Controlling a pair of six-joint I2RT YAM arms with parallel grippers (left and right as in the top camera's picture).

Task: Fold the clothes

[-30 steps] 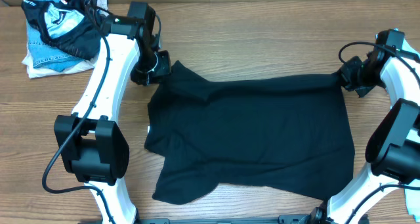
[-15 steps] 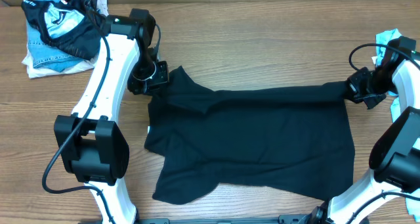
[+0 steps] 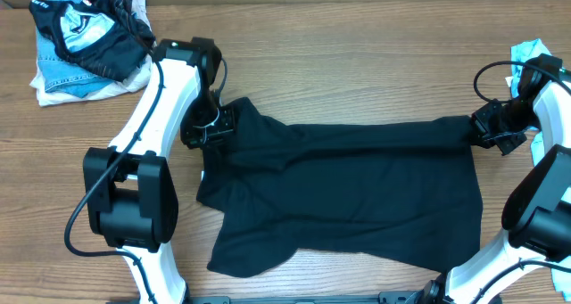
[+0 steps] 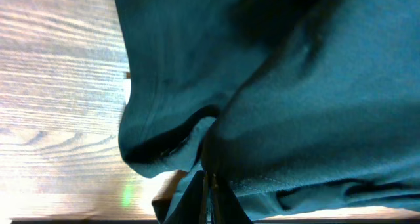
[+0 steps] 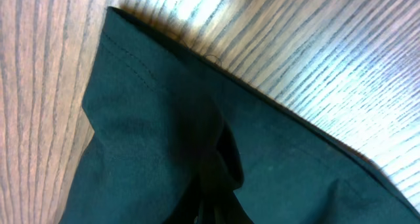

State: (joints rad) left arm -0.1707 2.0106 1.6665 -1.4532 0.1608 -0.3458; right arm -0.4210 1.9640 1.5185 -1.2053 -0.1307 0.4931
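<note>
Fabric of the black T-shirt (image 3: 348,193) lies spread across the middle of the worktop (image 3: 357,54). At its far edge the left tool (image 3: 221,126) pinches the left corner and the right tool (image 3: 479,126) pinches the right corner, the cloth stretched between them. A heap of other clothes (image 3: 85,41) sits in the far left corner.

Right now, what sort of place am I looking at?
Likely a robotics lab bench: a wood-grain table, a black T-shirt pinched by the left tool and right tool, and a pile of clothes.
</note>
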